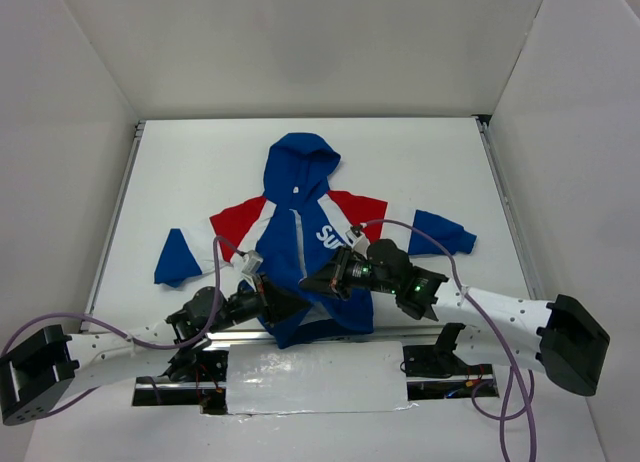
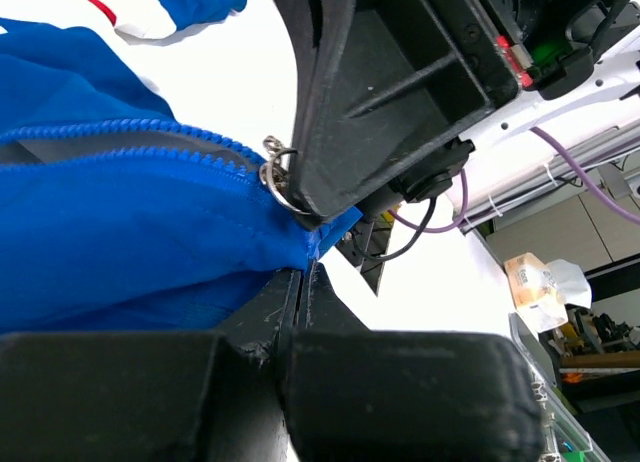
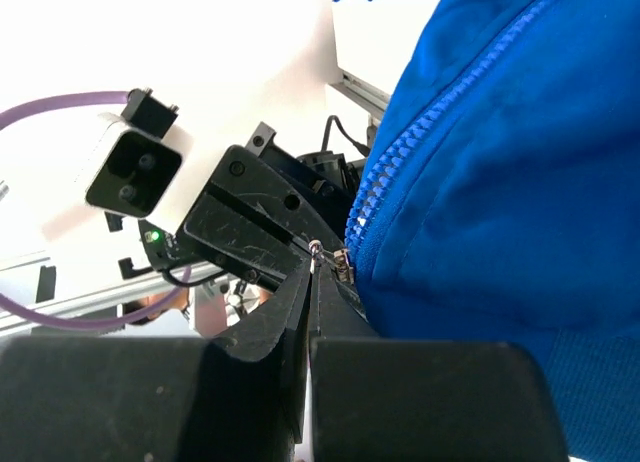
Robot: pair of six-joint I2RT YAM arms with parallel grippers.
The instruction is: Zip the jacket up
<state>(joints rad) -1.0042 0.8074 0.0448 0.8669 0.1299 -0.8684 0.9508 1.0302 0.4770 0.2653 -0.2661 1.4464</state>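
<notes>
Left wrist view: left gripper (image 2: 303, 270) pinched jacket (image 2: 120, 252) hem as anchor; right gripper (image 3: 310, 270) clamped zipper pull (image 2: 274, 172), apparently ready to draw.

A white table (image 1: 420, 172) fills the middle of the scene, boxed in by plain white walls (image 1: 320, 52) on the left, right and far sides. A metal rail (image 1: 115, 217) runs along its left edge and a second rail (image 1: 505, 207) along its right. A glossy white sheet (image 1: 310, 377) lies across the near edge. Beyond the table, the left wrist view shows a crumpled pale bag (image 2: 545, 282), blurred.
</notes>
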